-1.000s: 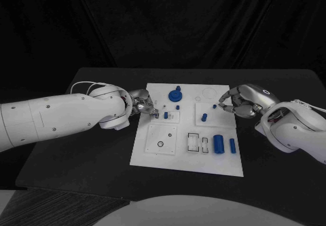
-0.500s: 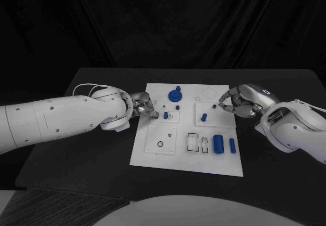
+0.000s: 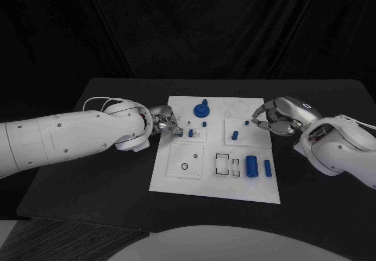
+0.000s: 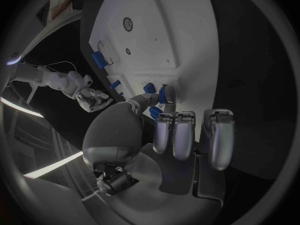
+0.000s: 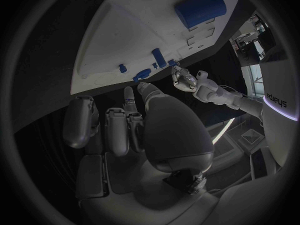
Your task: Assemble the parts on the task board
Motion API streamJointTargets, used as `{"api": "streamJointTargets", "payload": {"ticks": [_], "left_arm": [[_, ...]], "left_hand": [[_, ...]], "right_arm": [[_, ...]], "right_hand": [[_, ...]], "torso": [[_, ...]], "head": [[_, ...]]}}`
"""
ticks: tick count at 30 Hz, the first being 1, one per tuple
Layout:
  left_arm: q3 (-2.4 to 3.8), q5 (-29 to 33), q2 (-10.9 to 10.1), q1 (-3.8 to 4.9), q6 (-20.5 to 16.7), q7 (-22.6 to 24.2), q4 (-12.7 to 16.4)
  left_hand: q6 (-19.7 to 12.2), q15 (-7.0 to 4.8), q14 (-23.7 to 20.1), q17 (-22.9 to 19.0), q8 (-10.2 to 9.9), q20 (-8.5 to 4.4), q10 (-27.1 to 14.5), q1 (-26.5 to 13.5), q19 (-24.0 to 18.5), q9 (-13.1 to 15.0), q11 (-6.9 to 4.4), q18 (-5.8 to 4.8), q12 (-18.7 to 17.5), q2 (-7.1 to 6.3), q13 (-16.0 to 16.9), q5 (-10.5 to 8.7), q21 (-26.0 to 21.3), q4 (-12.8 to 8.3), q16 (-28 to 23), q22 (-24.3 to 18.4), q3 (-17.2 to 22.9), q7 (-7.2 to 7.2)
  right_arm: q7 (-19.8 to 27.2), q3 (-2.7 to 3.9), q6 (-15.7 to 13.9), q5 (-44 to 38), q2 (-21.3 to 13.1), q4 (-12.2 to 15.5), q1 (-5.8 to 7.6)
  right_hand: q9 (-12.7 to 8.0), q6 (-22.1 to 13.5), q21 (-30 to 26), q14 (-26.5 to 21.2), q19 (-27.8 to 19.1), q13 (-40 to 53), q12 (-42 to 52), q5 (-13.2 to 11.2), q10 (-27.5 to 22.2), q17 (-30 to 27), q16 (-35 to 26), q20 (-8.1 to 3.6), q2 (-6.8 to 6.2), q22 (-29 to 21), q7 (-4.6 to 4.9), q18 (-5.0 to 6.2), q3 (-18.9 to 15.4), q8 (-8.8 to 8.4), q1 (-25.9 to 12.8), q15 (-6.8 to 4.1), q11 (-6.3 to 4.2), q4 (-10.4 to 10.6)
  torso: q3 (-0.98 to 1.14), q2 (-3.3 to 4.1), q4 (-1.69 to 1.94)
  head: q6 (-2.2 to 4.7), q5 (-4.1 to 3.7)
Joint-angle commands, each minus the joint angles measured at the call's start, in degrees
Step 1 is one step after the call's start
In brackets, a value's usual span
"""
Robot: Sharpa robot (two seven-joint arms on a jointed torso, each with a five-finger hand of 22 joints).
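L hand [image 3: 166,123] sits at the left edge of the task board [image 3: 215,187], fingers curled in close together; thumb and a fingertip are pinched on a small blue peg [image 4: 163,94] above the board surface, by the small blue pin [image 3: 191,132]. In the L wrist view the other fingers [image 4: 181,135] hang bunched together, off the board.

R hand [image 3: 276,116] is at the board's right edge, fingers curled w/ tips close together beside a small blue part [image 3: 246,123]; can't tell if it actually grips it.

On the board: blue round knob part [image 3: 203,110] near the far edge, a short blue peg [image 3: 236,135] mid-board, a big blue cylinder [image 3: 251,166] and a slim blue bar [image 3: 268,168] lying side by side near the right edge, apart.
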Motion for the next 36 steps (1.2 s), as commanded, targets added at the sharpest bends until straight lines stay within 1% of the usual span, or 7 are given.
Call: {"api": "streamJointTargets", "payload": {"ticks": [1, 22, 24, 27, 30, 31, 36], "left_arm": [[0.04, -1.4, -0.1, -0.11, -1.7, 2.7, 0.4], [0.04, -2.4, 0.0, -0.33, 0.6, 2.2, -0.4], [0.04, -2.4, 0.1, -0.36, 0.7, 2.1, -0.6], [0.04, -2.4, 0.1, -0.39, 0.8, 1.9, -0.7], [0.04, -2.4, 0.2, -0.43, 0.9, 1.8, -0.8], [0.04, -2.4, 0.2, -0.44, 0.9, 1.8, -0.9], [0.04, -2.4, 0.3, -0.49, 1.0, 1.9, -1.0]], "left_hand": [[4.2, -0.53, 6.2, 15.3, 0.2, -0.15, 5.9, 3.2, 2.8, -0.8, -0.02, -1.45, 0.8, 3.73, 14.9, 2.94, -0.9, -0.7, 0.8, 14.4, 2.4, -2.12], [4.1, -0.51, 6.2, 15.3, 0.1, -0.12, 5.9, 3.3, 2.7, -1.0, 0.01, -1.39, 0.8, 3.66, 14.9, 2.30, -1.1, -0.7, 0.8, 14.4, 2.2, -2.08], [4.1, -0.48, 6.2, 15.3, 0.1, -0.08, 5.9, 3.5, 2.5, -1.2, 0.05, -1.32, 0.8, 3.63, 14.9, 1.53, -1.3, -0.6, 0.8, 14.3, 1.8, -2.04], [3.9, -0.40, 6.2, 15.3, -0.1, 0.01, 5.9, 4.2, 2.4, -1.7, 0.11, -1.28, 0.8, 3.76, 14.9, -1.17, -1.5, -0.2, 0.8, 14.2, 0.9, -1.96], [3.8, -0.35, 6.2, 15.3, -0.2, 0.06, 5.9, 4.3, 2.3, -2.0, 0.16, -1.24, 0.8, 3.80, 14.9, -2.20, -1.7, 0.3, 0.8, 14.2, 0.5, -1.91], [3.9, -0.31, 6.2, 15.3, -0.2, 0.10, 5.9, 4.3, 2.2, -2.1, 0.16, -1.23, 0.8, 3.88, 14.9, -3.41, -1.8, 0.8, 0.8, 14.1, 0.1, -1.90], [4.0, -0.28, 6.2, 15.3, -0.2, 0.14, 5.9, 4.4, 2.1, -2.5, 0.19, -1.18, 0.8, 4.09, 14.9, -4.77, -1.9, 1.8, 0.8, 14.1, -0.6, -1.91]], "right_arm": [[-0.4, 0.04, -0.9, -0.1, -0.1, 0.1, -0.09], [-0.4, 0.04, -0.7, -0.1, 0.2, -0.1, -0.09], [-0.4, 0.04, -0.7, -0.1, 0.2, -0.1, -0.09], [-0.4, 0.04, -0.7, -0.1, 0.2, -0.1, -0.09], [-0.4, 0.04, -0.7, -0.1, 0.2, -0.1, -0.09], [-0.4, 0.04, -0.7, -0.1, 0.2, -0.1, -0.09], [-0.4, 0.04, -0.7, -0.1, 0.1, 0.0, -0.09]], "right_hand": [[-0.6, 0.4, -0.8, 3.9, 0.2, 15.3, 1.1, 1.0, 6.2, 4.3, -0.6, 0.25, 0.56, 10.3, -0.05, 2.41, 1.2, 0.98, 0.4, 0.39, 0.19, -0.2], [-0.6, 0.4, -0.8, 3.9, 0.2, 15.3, 1.1, 1.0, 6.2, 4.2, -0.6, 0.26, 0.46, 10.3, 0.00, 2.40, 1.2, 0.99, 0.4, 0.42, 0.24, -0.3], [-0.6, 0.4, -0.8, 3.9, 0.2, 15.3, 1.1, 1.0, 6.2, 4.2, -0.6, 0.26, 0.46, 10.3, 0.00, 2.40, 1.2, 0.99, 0.4, 0.42, 0.24, -0.3], [-0.6, 0.4, -0.8, 3.9, 0.2, 15.3, 1.1, 1.0, 6.2, 4.2, -0.6, 0.26, 0.46, 10.3, 0.00, 2.40, 1.2, 0.99, 0.4, 0.42, 0.24, -0.3], [-0.6, 0.4, -0.8, 3.9, 0.2, 15.3, 1.1, 1.0, 6.2, 4.2, -0.6, 0.26, 0.46, 10.3, 0.00, 2.40, 1.2, 0.99, 0.4, 0.42, 0.24, -0.3], [-0.6, 0.4, -0.8, 3.9, 0.2, 15.3, 1.1, 1.0, 6.2, 4.2, -0.6, 0.26, 0.46, 10.3, 0.00, 2.40, 1.2, 0.99, 0.4, 0.42, 0.24, -0.3], [-0.6, 0.4, -0.8, 3.9, 0.2, 15.3, 1.1, 1.0, 6.2, 4.2, -0.6, 0.26, 0.46, 10.3, 0.00, 2.40, 1.2, 0.99, 0.4, 0.42, 0.24, -0.3]], "torso": [[0.00, -0.03, 0.00], [0.03, -0.02, -0.01], [0.02, 0.00, -0.02], [0.01, 0.00, 0.01], [0.00, 0.00, 0.05], [0.00, -0.01, 0.05], [-0.01, -0.01, 0.02]], "head": [[0.00, 0.12], [0.00, 0.26], [0.00, 0.27], [0.00, 0.26], [0.00, 0.21], [0.00, 0.15], [0.00, 0.06]]}}
